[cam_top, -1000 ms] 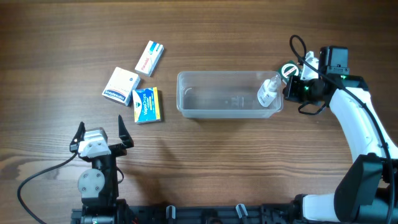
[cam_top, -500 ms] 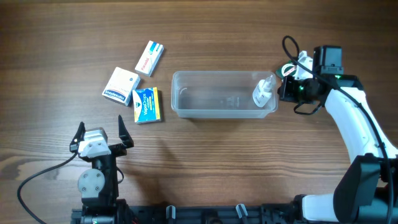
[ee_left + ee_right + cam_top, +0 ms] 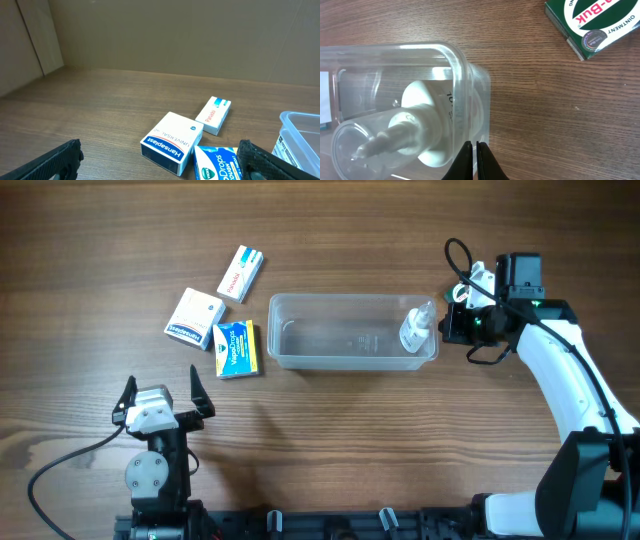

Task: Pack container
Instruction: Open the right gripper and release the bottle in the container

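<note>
The clear plastic container (image 3: 340, 332) lies mid-table with a white spray bottle (image 3: 413, 330) inside its right end. My right gripper (image 3: 447, 326) is at the container's right end wall. In the right wrist view its jaws (image 3: 474, 150) are pinched together on the thin rim of the container (image 3: 465, 75), with the bottle (image 3: 415, 125) just inside. My left gripper (image 3: 160, 395) is open and empty near the front left edge, apart from everything. In the left wrist view its fingers (image 3: 160, 162) frame the boxes ahead.
Three small boxes lie left of the container: a white and red one (image 3: 241, 273), a Hansaplast box (image 3: 194, 319) and a blue Vicks box (image 3: 236, 349). A green ointment box (image 3: 592, 22) lies on the table right of the container, near my right gripper.
My right gripper has moved left and slightly toward the back. The container with the bottle has slid left with it, closer to the Vicks box. The left arm has not moved.
</note>
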